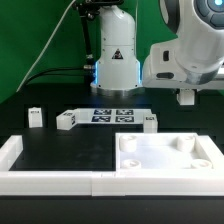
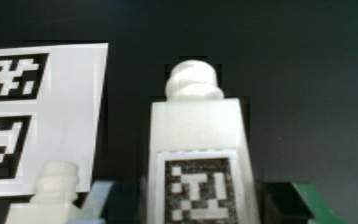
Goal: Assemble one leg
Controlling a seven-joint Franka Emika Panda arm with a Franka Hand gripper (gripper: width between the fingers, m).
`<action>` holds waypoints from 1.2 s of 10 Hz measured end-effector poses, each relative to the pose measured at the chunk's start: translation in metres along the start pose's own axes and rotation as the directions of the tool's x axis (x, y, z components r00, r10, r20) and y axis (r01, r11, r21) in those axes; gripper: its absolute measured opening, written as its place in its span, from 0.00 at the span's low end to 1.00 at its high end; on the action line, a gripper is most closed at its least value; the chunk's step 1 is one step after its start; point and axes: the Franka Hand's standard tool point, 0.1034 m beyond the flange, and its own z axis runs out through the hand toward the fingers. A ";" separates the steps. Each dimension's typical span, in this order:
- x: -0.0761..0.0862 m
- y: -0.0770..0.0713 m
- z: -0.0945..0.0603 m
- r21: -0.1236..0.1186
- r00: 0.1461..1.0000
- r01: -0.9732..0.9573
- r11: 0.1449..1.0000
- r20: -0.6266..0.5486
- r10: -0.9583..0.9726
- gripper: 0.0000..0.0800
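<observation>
The marker board (image 1: 110, 115) is lying in the exterior view's middle; rightward, the gripper (image 1: 186, 97) is hanging closed on the leg (image 2: 197, 140) — long axis running out between the jaws, peg end leading — apparently over the plate's (image 1: 165, 160) far side.

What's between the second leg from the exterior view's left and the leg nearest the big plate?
The marker board lies between the second leg and the plate-side leg, seen in the exterior view.
</observation>
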 end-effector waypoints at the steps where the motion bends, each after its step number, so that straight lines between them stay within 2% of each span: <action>1: 0.006 -0.002 -0.003 0.011 0.996 0.002 1.000 -0.084 -0.001 0.36; 3: 0.007 -0.004 -0.007 0.028 0.954 0.013 1.000 -0.301 -0.004 0.36; 4: 0.012 0.002 -0.010 0.027 0.930 0.039 0.999 -0.365 -0.027 0.36; 5: 0.021 0.005 -0.027 0.021 0.881 0.049 0.999 -0.472 -0.033 0.36; 6: 0.020 0.005 -0.040 0.018 0.832 0.060 0.998 -0.553 -0.040 0.36; 7: 0.019 0.004 -0.052 0.016 0.806 0.068 0.998 -0.590 -0.045 0.36; 8: 0.024 -0.001 -0.068 0.006 0.742 0.088 0.996 -0.668 -0.061 0.36; 9: 0.025 -0.002 -0.064 0.011 0.690 0.095 0.995 -0.722 -0.058 0.36; 10: 0.025 -0.005 -0.062 0.025 0.602 0.107 0.994 -0.798 -0.044 0.36; 11: 0.025 -0.009 -0.063 0.025 0.523 0.128 0.991 -0.851 -0.046 0.36; 12: 0.026 -0.011 -0.057 -0.041 0.483 0.167 0.985 -0.868 -0.118 0.36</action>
